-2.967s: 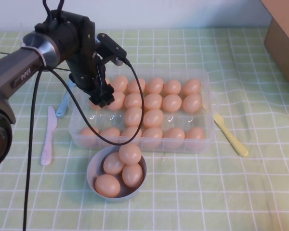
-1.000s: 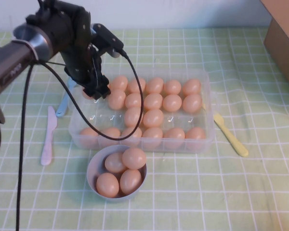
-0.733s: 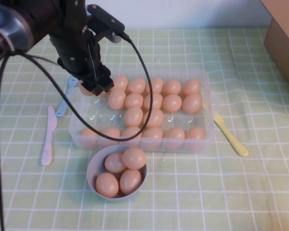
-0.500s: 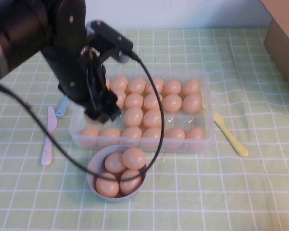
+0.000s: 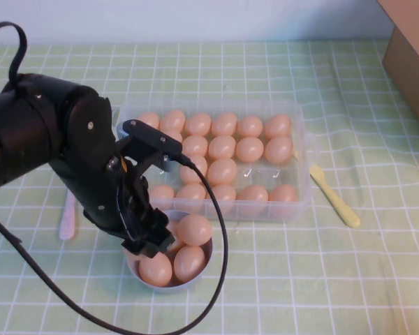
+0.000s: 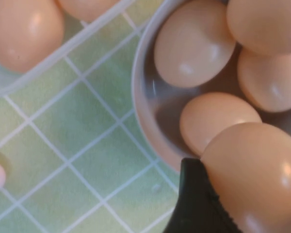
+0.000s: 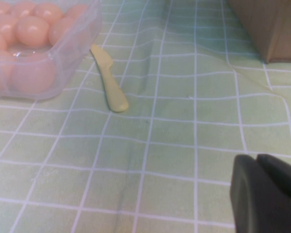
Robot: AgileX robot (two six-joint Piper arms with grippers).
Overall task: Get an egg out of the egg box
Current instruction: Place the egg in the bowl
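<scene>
Egg box (image 5: 297, 178): clear plastic tray on the green checked cloth (image 5: 321, 279), most cups filled with peach-orange eggs. Grey bowl (image 5: 202, 269): just beside the box's near long wall, holding several eggs. Left gripper (image 5: 150, 244): over the bowl's left rim; the high view shows only the black arm covering that rim. The left wrist view supplies what the high view hides: the egg (image 6: 254, 177) clamped against a black finger (image 6: 196, 204), jaws spread wide around it, hanging above the bowl (image 6: 145, 111) and the eggs lying inside, with the box wall (image 6: 63, 51) close by. Yellow knife (image 5: 335, 197): flat on the cloth just beside the box's right end; also seen in the right wrist view (image 7: 109, 77). Pale knife (image 5: 68, 220): left of the box, partly behind the arm. Cardboard box (image 5: 408, 56): well right of the egg box. Right gripper (image 7: 266, 194): seen only in its own wrist view, low over bare cloth well right of the egg box, fingers pressed together, holding nothing.
</scene>
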